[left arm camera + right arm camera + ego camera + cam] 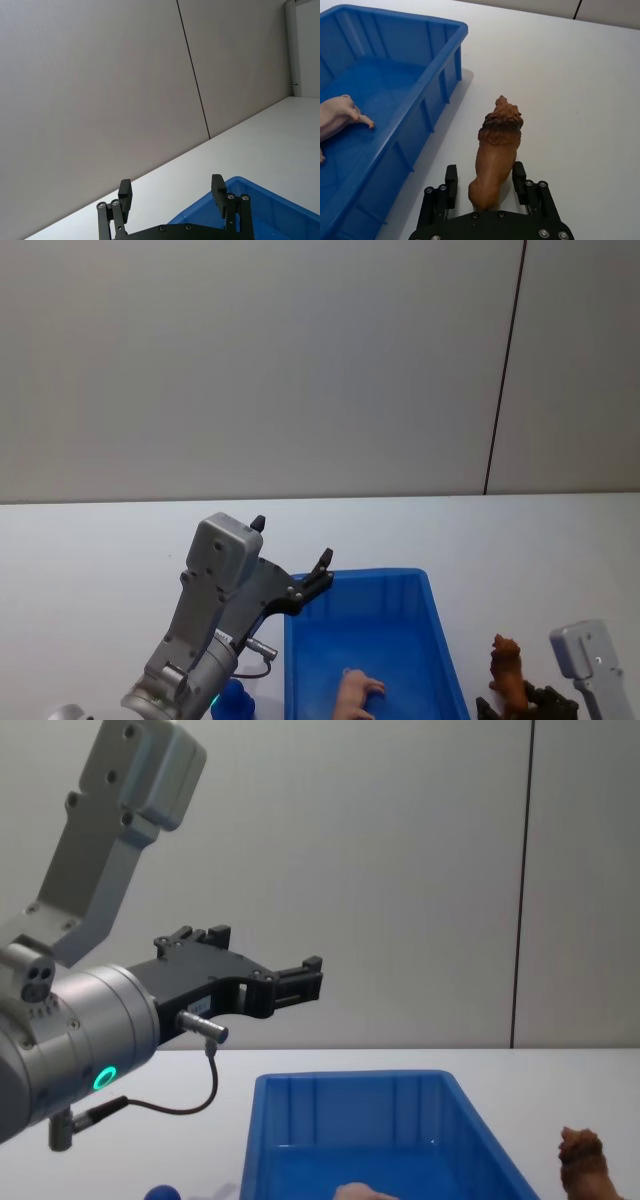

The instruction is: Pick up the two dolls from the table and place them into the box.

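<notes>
White table (100, 540) bears the box (370, 576). Right gripper (485, 181) stands spread around the brown doll (497, 145) beside it; left gripper (171, 186) hangs spread above the box's left rim.

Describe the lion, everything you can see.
The lion is a small brown figure, hard moulded plastic by its look, with a darker ridged mane. It stands upright on the white table, right of the blue bin and apart from it, head pointing away from the right gripper. That gripper's open jaws flank its hindquarters; a gap shows on one side, contact on the other cannot be told.
</notes>
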Robot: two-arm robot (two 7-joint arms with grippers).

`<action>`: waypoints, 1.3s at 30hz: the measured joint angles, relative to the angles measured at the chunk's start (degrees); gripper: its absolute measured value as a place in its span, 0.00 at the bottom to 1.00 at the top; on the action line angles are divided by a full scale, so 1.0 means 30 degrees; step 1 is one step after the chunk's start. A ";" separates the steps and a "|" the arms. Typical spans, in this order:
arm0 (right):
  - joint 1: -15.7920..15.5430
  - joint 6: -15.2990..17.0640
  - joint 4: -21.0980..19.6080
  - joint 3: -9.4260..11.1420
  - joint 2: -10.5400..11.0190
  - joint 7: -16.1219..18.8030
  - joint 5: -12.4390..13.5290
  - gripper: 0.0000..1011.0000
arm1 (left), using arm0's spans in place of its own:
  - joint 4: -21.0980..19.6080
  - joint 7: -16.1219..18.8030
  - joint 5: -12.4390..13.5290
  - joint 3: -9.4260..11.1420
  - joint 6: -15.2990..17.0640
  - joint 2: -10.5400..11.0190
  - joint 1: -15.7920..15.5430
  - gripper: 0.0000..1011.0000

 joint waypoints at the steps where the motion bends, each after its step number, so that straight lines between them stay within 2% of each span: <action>1: 0.0005 0.0014 0.0030 -0.0007 -0.0013 0.0005 0.0001 0.68 | 0.0000 0.0000 0.0000 0.0001 0.0000 0.0000 0.0000 0.99; 3: 0.0012 0.0033 0.0084 -0.0027 -0.0052 0.0011 -0.0006 0.60 | 0.0000 0.0000 0.0000 0.0001 0.0000 0.0000 0.0001 0.99; 5: 0.0012 0.0036 0.0110 -0.0039 -0.0070 0.0011 -0.0023 0.56 | 0.0000 0.0000 0.0000 0.0000 0.0000 0.0000 0.0001 0.99; 6: 0.0007 0.0033 0.0112 -0.0046 -0.0078 0.0011 -0.0051 0.50 | 0.0000 0.0001 0.0000 0.0001 0.0000 0.0000 0.0001 0.99; 8: -0.0012 0.0009 0.0110 -0.0054 -0.0083 0.0005 -0.0097 0.47 | 0.0000 0.0000 0.0000 0.0001 0.0000 0.0000 0.0001 0.99; 9: -0.0045 -0.0047 0.0074 -0.0061 -0.0084 -0.0011 -0.0150 0.40 | 0.0000 0.0000 0.0000 0.0001 0.0001 0.0001 0.0001 0.99; 11: -0.0073 -0.0130 -0.0006 -0.0068 -0.0078 -0.0033 -0.0208 0.36 | 0.0000 0.0000 0.0000 0.0001 0.0000 0.0000 0.0001 0.99; 12: -0.0115 -0.0260 -0.0105 -0.0070 -0.0065 -0.0059 -0.0283 0.30 | 0.0000 -0.0001 0.0000 0.0001 0.0000 0.0000 0.0000 0.99; 14: -0.0169 -0.0400 -0.0254 -0.0076 -0.0045 -0.0078 -0.0355 0.28 | 0.0001 -0.0001 0.0000 0.0002 0.0001 0.0000 0.0001 0.99; 28: -0.0467 -0.1967 -0.1961 -0.0056 0.0215 -0.0042 -0.1181 0.28 | 0.0000 0.0000 0.0000 0.0002 0.0000 0.0000 0.0001 0.99; 33: -0.0213 -0.2439 -0.2318 -0.0064 0.0157 0.0485 -0.1430 0.28 | 0.0000 0.0000 0.0000 0.0001 0.0000 0.0000 0.0001 0.99; 39: 0.0483 -0.2717 -0.2146 -0.0180 -0.0178 0.1302 -0.1681 0.28 | 0.0000 0.0000 0.0000 0.0001 0.0000 0.0000 0.0001 0.99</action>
